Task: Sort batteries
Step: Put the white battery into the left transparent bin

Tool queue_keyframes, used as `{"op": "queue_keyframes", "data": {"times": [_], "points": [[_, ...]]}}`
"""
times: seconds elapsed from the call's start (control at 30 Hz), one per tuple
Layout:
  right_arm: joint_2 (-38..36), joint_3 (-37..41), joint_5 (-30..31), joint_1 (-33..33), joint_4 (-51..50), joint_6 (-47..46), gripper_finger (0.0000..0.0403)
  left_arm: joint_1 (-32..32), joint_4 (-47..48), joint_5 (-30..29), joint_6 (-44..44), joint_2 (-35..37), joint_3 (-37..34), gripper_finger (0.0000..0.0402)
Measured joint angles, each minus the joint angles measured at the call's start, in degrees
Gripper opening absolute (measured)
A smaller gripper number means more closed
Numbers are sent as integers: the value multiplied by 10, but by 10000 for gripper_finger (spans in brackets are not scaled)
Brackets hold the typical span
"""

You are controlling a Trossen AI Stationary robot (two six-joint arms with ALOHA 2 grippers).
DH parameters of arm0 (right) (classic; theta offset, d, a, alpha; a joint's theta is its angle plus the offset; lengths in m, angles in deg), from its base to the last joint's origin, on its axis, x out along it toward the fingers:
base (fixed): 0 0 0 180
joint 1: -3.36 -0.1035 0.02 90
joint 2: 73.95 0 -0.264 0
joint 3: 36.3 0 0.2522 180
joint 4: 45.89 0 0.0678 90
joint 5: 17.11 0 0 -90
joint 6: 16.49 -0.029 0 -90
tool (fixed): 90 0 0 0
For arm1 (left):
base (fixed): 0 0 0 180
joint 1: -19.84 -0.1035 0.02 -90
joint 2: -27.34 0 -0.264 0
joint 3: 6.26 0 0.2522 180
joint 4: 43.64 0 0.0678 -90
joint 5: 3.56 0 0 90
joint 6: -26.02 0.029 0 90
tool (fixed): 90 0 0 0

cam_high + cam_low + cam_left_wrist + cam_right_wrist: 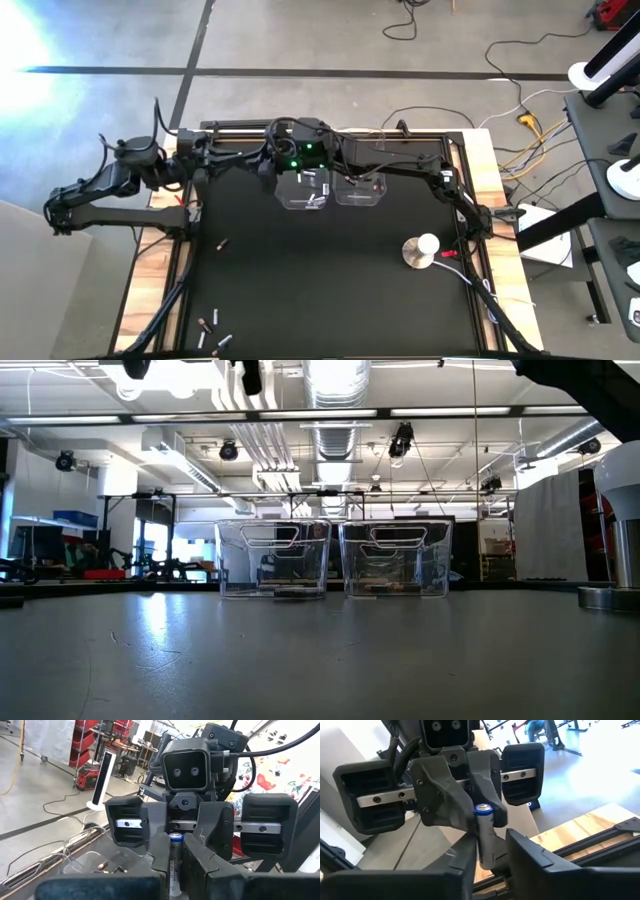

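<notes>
Left gripper point(175, 865): clamped on one silvery battery point(174, 862); I see it held up above the clear bins point(330, 190).
Right gripper point(490, 850): facing the left one, fingers closing around the same battery, both arms equally near.
Battery axis: runs upright, across the fingers, blue-ringed end poking out.
Judgement: handover turns on that shared axis.
Loose batteries point(212, 335): table's near edge.

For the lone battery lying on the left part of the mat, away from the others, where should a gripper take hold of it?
Grip the lone battery at its middle, coming straight down from above. It lies flat on the black mat, slanted, so set the fingers across its thin width rather than over its ends. Nothing lies close beside it to get in the way.
</notes>
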Motion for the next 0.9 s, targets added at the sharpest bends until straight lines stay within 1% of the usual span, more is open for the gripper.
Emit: {"op": "queue_keyframes", "data": {"times": [0.13, 0.2, 0.3, 0.37, 0.53, 0.73, 0.9], "points": [[0, 0, 0, 0, -1, 3, 44, 0, 0, -6, 2, -6, 0, 11], [0, 0, 0, 0, -5, 4, 30, 0, 0, -7, 3, -10, 0, 11], [-1, 0, 0, 0, -14, 8, 28, 0, 1, -8, 7, -13, 0, 13], [-1, 0, 0, 0, -21, 8, 28, 0, 7, -7, 11, -13, 0, 22], [-1, 0, 1, 0, -59, 6, 38, 0, 43, -5, 33, 1, 0, 75], [-1, 0, 2, 9, -152, 6, 29, 0, 84, -27, 37, 37, 0, 142], [-1, 0, 3, 35, -231, 21, 30, 0, 92, -39, 37, 48, 0, 177]]}}
